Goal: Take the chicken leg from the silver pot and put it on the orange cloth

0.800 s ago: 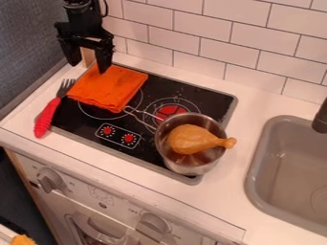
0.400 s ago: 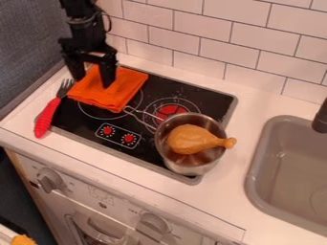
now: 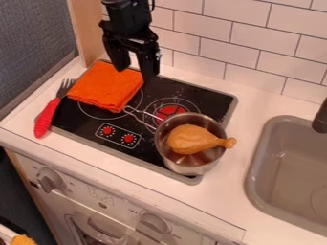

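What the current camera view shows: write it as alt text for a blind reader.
Chicken leg in a silver pot on a black stovetop; an open, empty gripper hangs near the orange cloth, with a red-handled fork beside the cloth.

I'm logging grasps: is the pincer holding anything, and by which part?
Nothing is held: the pincer hangs open, and the chicken leg lies in the pot.

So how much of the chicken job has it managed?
Nothing looks finished: the chicken leg is in the silver pot. The open gripper holds nothing. Left to do: grasp the leg, lift it out and lay it on the orange cloth.
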Available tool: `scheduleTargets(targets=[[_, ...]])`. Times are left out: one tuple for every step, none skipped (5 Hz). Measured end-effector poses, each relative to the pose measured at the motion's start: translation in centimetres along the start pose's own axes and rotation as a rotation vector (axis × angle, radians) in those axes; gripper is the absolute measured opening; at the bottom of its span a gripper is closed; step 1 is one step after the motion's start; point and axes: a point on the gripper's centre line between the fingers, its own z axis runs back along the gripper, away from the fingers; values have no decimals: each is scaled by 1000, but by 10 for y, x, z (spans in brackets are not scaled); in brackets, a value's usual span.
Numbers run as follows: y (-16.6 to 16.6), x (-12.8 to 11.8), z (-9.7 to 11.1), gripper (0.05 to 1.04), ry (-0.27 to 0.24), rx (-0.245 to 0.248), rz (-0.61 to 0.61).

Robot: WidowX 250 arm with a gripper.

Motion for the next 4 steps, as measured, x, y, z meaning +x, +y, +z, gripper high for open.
scheduleTargets(targets=[[-46,-6,-16,999,54,-67,-242],[-53,-21,-32,999,62,-89,-358],[-70,-25,-49,999,75,-20,-500],[-84,-17,-57,999,47,49,-565]])
